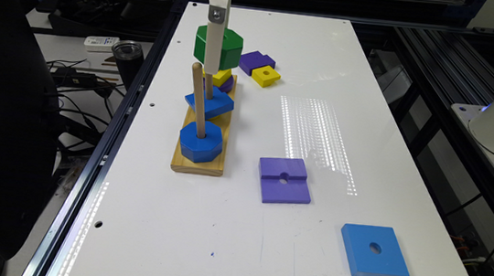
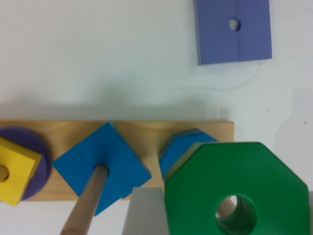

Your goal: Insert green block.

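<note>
The green block (image 1: 228, 49) is a thick octagon with a round hole, held in the air above the wooden peg base (image 1: 198, 163). My gripper (image 1: 214, 63) is shut on it, with one white finger running down its front. In the wrist view the green block (image 2: 239, 196) hangs over the blue octagon (image 2: 183, 147), which sits on the end peg. A bit of tan wood shows through the green block's hole. A grey finger (image 2: 142, 213) lies against the block's side.
The base has three pegs: the blue octagon (image 1: 200, 142) on the nearest, a blue square (image 1: 211, 102) on the middle one, a yellow square (image 1: 221, 76) on a purple disc on the farthest. Loose purple (image 1: 284, 181), blue (image 1: 373, 251), yellow (image 1: 266, 75) and purple (image 1: 256, 62) blocks lie on the white table.
</note>
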Robot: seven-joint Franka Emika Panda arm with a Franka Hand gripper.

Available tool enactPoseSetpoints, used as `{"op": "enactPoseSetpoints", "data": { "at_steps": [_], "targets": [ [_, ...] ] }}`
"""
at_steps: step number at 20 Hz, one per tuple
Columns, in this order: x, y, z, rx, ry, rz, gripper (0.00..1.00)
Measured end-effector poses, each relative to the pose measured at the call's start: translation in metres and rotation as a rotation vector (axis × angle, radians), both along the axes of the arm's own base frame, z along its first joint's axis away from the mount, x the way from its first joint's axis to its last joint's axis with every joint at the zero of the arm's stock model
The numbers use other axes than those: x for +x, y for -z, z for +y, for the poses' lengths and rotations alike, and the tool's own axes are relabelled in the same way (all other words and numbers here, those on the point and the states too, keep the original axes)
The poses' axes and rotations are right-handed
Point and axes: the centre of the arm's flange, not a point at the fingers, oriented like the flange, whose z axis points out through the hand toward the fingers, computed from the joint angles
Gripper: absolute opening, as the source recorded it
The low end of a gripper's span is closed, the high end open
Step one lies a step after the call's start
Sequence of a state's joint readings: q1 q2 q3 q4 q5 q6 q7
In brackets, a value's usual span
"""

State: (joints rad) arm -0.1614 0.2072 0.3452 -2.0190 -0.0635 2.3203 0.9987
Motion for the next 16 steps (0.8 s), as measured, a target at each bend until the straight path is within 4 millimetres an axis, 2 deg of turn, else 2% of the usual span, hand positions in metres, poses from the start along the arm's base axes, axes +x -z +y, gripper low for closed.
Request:
{"op": "enactPoseSetpoints", "data": {
  "at_steps": [12, 16],
  "targets": [
    [0.003, 0.001, 0.000, 0.004, 0.001, -0.002, 0.00],
    [0.010, 0.000, 0.002, 0.012, -0.001, -0.008, 0.00]
  ]
}}
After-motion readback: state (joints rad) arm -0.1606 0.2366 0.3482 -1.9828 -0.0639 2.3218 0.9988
